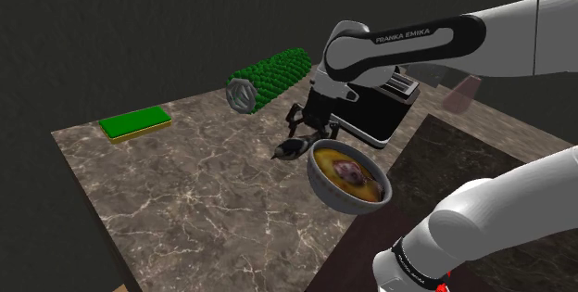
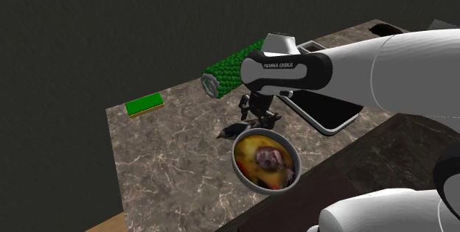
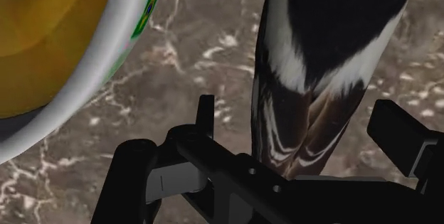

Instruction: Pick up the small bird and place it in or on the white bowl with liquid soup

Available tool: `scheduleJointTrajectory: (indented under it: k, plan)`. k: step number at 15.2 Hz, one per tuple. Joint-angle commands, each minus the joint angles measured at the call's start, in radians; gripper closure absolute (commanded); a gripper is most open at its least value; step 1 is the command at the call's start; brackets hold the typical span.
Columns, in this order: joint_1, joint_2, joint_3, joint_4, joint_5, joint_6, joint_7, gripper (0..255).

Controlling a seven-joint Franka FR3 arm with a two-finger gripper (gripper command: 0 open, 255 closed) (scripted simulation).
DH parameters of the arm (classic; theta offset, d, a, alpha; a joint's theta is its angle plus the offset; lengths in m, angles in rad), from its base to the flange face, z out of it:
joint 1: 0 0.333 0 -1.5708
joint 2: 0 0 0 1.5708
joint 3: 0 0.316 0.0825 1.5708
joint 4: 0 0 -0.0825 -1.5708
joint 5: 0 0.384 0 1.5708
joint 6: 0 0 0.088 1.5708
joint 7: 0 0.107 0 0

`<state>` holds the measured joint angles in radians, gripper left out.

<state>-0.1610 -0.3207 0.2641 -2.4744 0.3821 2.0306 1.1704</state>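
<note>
Just beside the bowl (image 1: 350,194), on its side toward the green roll (image 1: 270,79), I see the small bird (image 1: 290,148) lying on the veined brown marble counter (image 1: 204,197). It is a dark, slender shape close under the bowl's rim. Through the wrist camera its plumage is glossy black with a broad white band, tapering to streaked brown-and-white tail feathers. The gripper (image 1: 310,133) hangs over the bird with its jaws apart, straddling the tail. One black finger (image 3: 205,116) stands on the bowl's side of it, with a strip of marble between finger and feathers. The other finger (image 3: 400,134) stands on the side away from the bowl and seems just clear too, so nothing is clasped. The bowl is round and smooth-walled, white at the rim with a small green-and-yellow sticker on its outside. It holds orange-yellow soup with a brownish lump in the middle. The roll beyond the bird is a knobbly cylinder on its side with a grey end. A black boxy appliance (image 1: 382,116) sits just behind the bowl, and a flat green slab (image 1: 136,121) lies well apart from it.
</note>
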Motion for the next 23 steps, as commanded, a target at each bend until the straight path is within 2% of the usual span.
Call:
scheduleJointTrajectory:
  k: [1, 6, 7, 16, 23]
  plan:
    - [0.001, 0.004, 0.001, -0.002, 0.001, 0.007, 0.0, 0]
    - [0.001, 0.004, 0.001, -0.002, 0.001, 0.006, 0.0, 0]
    - [0.001, 0.004, 0.001, -0.002, 0.001, 0.006, 0.0, 255]
    - [0.0, 0.004, 0.002, -0.002, 0.001, 0.007, 0.0, 255]
    - [-0.003, -0.039, -0.01, 0.057, -0.011, -0.094, 0.021, 255]
